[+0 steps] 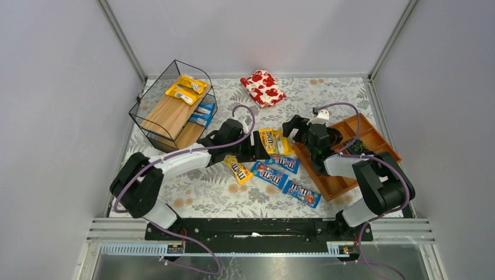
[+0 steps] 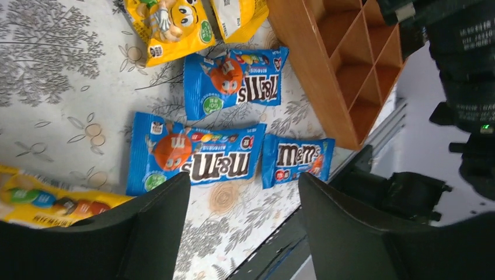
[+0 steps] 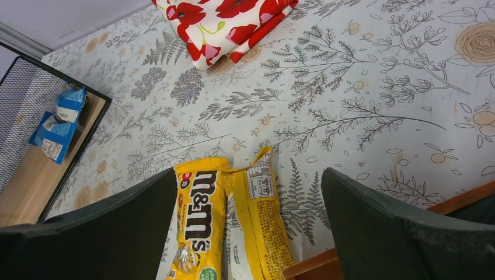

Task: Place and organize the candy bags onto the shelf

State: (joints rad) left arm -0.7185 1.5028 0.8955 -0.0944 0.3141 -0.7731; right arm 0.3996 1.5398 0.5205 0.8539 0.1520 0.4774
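While the left claw (image 2: 242, 189) and right claw (image 3: 249, 181) gape, candy bags (image 1: 269, 174) dot a floral, grey-walled table (image 1: 201, 192).

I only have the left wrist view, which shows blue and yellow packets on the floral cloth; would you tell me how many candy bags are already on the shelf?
Observer: Four, as far as I can tell. Two yellow glossy packets lie at the far end of the black wire shelf with wooden boards, and two blue glossy packets along its right side.
Operator: Thank you. Is the right gripper holding anything?
Observer: No. The right gripper is open and hovers over two yellow M&M's bags lying side by side.
Operator: What else is on the table?
Observer: A red-and-white floral fabric pouch lies near the back wall, apart from both arms.
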